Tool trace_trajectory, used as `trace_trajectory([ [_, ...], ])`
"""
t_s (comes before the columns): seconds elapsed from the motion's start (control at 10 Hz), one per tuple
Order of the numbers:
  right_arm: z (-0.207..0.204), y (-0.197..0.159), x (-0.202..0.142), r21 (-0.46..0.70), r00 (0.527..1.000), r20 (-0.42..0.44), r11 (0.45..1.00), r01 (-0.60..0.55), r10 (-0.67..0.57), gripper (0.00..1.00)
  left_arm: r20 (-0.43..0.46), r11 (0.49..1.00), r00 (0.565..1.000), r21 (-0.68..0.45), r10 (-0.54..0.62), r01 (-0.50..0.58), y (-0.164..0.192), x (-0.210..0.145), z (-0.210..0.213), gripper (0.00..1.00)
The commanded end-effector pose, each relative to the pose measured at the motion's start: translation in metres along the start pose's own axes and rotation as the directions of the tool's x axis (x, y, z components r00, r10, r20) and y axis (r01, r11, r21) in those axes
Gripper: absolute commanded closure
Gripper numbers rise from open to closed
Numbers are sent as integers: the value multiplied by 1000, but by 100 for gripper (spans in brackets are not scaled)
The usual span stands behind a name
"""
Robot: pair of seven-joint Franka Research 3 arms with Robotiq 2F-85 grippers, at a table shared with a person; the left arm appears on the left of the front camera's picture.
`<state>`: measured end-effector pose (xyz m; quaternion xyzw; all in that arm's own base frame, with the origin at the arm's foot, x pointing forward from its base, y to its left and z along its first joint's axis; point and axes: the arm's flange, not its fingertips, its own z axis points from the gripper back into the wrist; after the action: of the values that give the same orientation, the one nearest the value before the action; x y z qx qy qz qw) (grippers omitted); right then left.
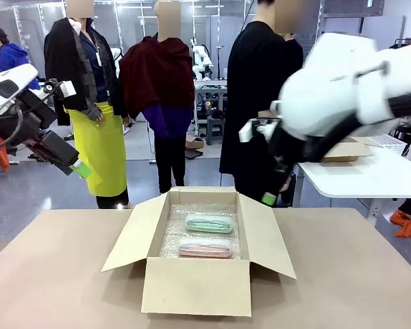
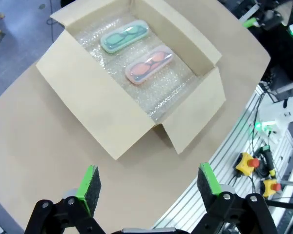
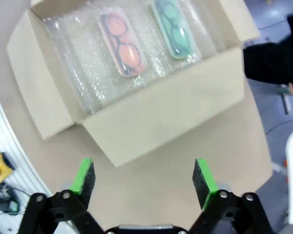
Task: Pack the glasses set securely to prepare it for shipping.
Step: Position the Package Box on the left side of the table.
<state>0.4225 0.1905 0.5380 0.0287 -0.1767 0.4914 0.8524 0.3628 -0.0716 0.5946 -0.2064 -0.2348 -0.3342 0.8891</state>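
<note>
Tan table [image 1: 55, 274] spans the foreground, with workshop floor beyond it. On a bent arm raised at the far left, the left gripper [image 2: 149, 183] hangs high with its jaws spread wide, holding nothing. The right gripper [image 3: 144, 178] hovers high at the right, equally wide and empty. Below, in the open carton [image 1: 195, 284] mid-table, the mint-green case [image 1: 209, 223] lies on bubble wrap [image 1: 175, 233] just beyond the pale pink case [image 1: 205, 248], parallel and slightly apart.

The front camera faces the carton [image 1: 195, 284] head-on from close by; both wrist cameras look down on that carton from above.
</note>
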Motion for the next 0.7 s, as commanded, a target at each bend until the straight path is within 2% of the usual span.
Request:
trace_trajectory([
  [0.0, 12, 8, -54, -43, 994, 72, 996, 82, -79, 0, -18, 996, 996, -19, 92, -93, 8, 8, -6, 0],
  [0.3, 37, 3, -142, -43, 949, 177, 961, 273, -261, 0, -69, 989, 987, -14, 148, -149, 33, 11, -35, 0],
  [0.5, 43, 3, -176, -39, 913, 237, 935, 352, -333, 0, -84, 985, 982, -15, 172, -174, 41, 13, -51, 0],
  [0.6, 40, -1, -183, -24, 900, 257, 928, 371, -352, 0, -70, 987, 985, -2, 160, -161, 43, 13, -55, 0],
])
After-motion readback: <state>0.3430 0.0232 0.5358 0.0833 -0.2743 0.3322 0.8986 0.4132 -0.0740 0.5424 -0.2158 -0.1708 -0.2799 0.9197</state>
